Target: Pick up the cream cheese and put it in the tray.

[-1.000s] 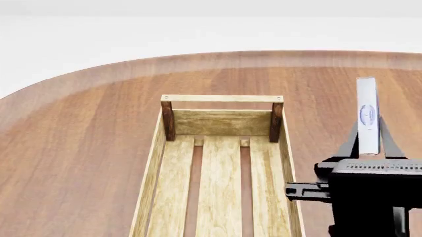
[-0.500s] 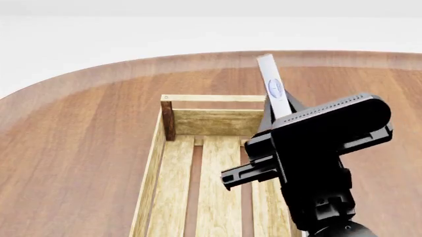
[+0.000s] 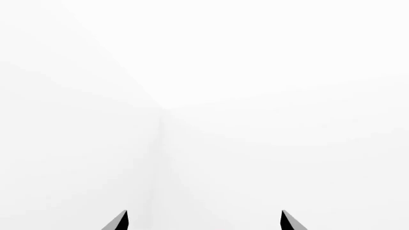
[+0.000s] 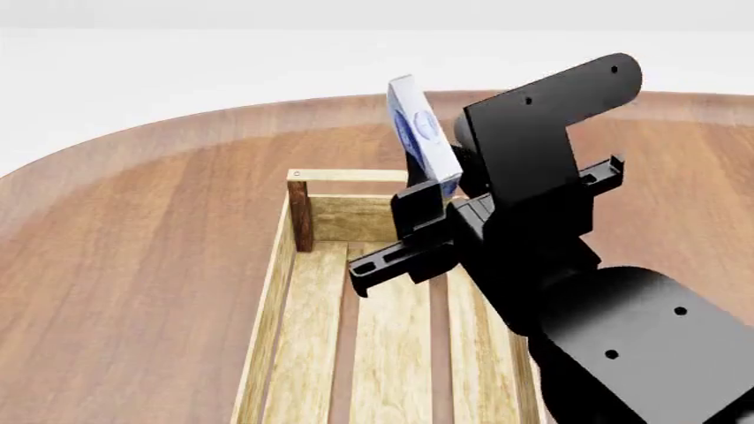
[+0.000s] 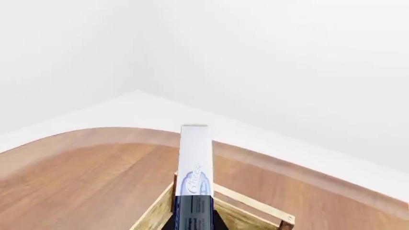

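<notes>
In the left wrist view, only the two dark tips of the left gripper [image 3: 203, 221] show against white wall. They stand wide apart and hold nothing.

In the head view, the right gripper [image 4: 433, 187] pinches the one cream cheese [image 4: 421, 135]. The box stands on end, leaning a little, above the far end of the one tray [image 4: 274, 291]. The tray lies below it, so the way to go looks like down.

In the right wrist view, the box's long side points up.
</notes>
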Robot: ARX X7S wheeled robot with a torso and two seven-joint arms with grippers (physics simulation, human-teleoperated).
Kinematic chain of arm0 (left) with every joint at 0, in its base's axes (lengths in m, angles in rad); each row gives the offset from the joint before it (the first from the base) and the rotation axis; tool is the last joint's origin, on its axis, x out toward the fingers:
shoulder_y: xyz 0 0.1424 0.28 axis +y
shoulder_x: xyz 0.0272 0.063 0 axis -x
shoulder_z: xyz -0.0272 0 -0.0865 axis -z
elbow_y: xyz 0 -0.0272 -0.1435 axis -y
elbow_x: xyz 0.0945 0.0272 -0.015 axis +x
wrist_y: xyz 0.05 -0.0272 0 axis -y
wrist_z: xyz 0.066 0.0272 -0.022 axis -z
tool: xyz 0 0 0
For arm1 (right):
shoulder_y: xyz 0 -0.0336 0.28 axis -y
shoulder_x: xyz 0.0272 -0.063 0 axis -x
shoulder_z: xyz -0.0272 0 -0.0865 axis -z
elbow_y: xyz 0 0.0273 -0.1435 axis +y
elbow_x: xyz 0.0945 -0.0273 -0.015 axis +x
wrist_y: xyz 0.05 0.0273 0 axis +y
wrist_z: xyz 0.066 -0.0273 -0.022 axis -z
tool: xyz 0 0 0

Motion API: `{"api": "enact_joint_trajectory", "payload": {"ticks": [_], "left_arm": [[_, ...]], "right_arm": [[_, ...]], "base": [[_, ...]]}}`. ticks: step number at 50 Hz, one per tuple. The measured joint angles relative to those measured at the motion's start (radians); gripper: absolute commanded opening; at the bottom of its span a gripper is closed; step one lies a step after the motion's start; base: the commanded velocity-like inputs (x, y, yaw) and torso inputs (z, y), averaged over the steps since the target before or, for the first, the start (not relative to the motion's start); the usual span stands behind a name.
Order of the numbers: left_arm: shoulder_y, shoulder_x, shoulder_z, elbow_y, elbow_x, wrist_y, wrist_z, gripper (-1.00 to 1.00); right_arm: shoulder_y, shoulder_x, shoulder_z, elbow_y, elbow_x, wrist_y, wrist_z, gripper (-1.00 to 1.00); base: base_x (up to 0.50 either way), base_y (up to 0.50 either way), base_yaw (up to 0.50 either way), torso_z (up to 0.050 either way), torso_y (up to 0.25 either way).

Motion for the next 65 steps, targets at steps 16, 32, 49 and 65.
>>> {"api": "enact_joint_trajectory", "payload": {"ticks": [16, 32, 49, 65], "left_arm": [[-0.006, -0.001, 0.005, -0.003, -0.001, -0.009, 0.002, 1.0], [-0.008, 0.004, 0.009, -0.001, 0.01, -0.017, -0.001, 1.0], [-0.006, 0.01, 0.008, -0.001, 0.037, -0.014, -0.01, 1.0], [-0.004, 0.011, 0.006, -0.001, 0.044, -0.009, -0.019, 1.0]], "right_arm": [[0.114, -0.031, -0.099, 0.173, 0.007, 0.095, -0.043, -1.0], [0.144, -0.029, -0.163, 0.211, -0.001, 0.123, -0.055, -1.0], [0.149, -0.026, -0.201, 0.186, -0.003, 0.138, -0.042, -1.0], [0.155, -0.022, -0.214, 0.168, 0.003, 0.149, -0.03, -1.0]], "base": [[0.0, 0.0, 0.0, 0.0, 0.001], [0.0, 0.0, 0.0, 0.0, 0.0], [0.0, 0.0, 0.0, 0.0, -0.096], [0.0, 0.0, 0.0, 0.0, -0.111]]}}
